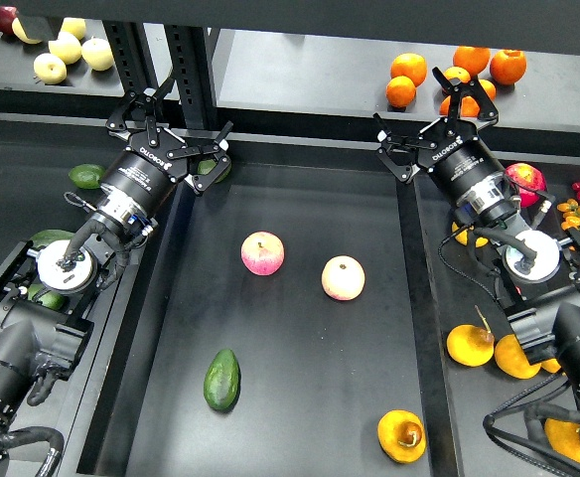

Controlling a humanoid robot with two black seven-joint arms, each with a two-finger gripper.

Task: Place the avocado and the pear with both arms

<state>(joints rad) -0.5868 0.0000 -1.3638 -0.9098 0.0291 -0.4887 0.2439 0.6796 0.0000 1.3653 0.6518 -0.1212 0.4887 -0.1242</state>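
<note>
Dark green avocado (222, 381): lay on the centre tray (300, 229), lower left.
Pear (402, 435): lay at the tray's lower right.
Left gripper (178, 137): fingers spread, empty.
Right gripper (429, 132): fingers spread, empty.

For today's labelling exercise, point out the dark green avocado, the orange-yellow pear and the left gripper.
avocado (222, 380), head view, middle of its skin.
pear (401, 435), head view, body beside its stem dimple.
left gripper (174, 130), head view, between its fingertips.
</note>
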